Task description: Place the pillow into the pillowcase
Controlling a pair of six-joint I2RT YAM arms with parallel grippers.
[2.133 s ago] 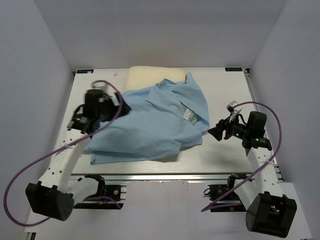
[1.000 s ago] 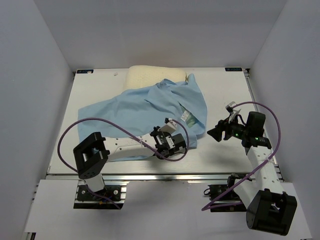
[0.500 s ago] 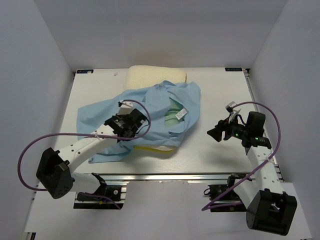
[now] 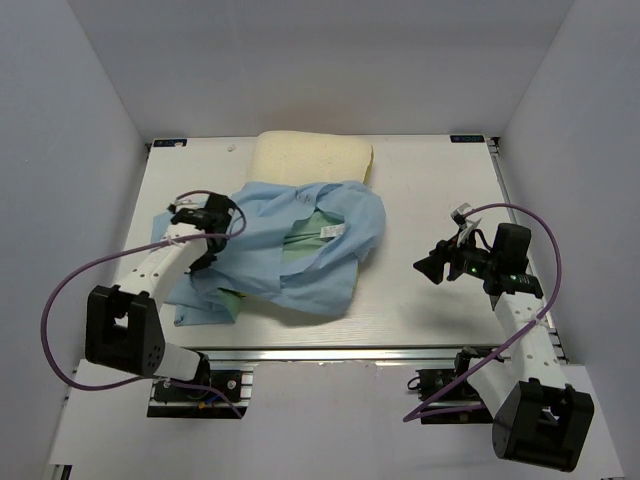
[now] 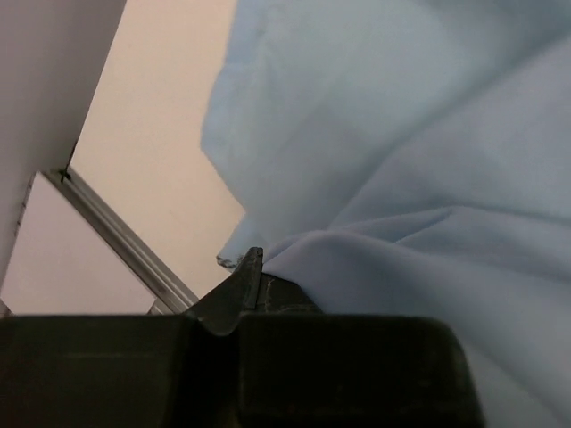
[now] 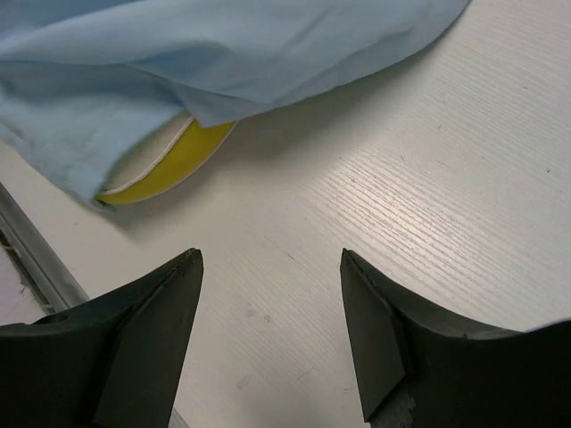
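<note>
The cream pillow (image 4: 310,158) lies at the back of the table, its near part covered by the light blue pillowcase (image 4: 300,262). The cloth is folded back, so its mint-green inner face (image 4: 305,238) shows. My left gripper (image 4: 204,258) sits at the left side of the heap, shut on a fold of the pillowcase (image 5: 401,160). In the left wrist view the cloth drapes over the closed fingertips (image 5: 248,263). My right gripper (image 4: 425,265) stands open above bare table, right of the heap. Ahead of it (image 6: 268,259), the pillow's yellow edge (image 6: 174,165) peeks from under the pillowcase (image 6: 223,53).
The white table (image 4: 440,180) is boxed in by pale walls at the back and both sides. A metal rail (image 4: 330,352) runs along its near edge. Purple cables (image 4: 60,300) loop off both arms.
My left gripper has swept from the pillowcase's near right corner over to the left side, dragging the cloth with it and folding it back on itself. The right arm has stayed still.
</note>
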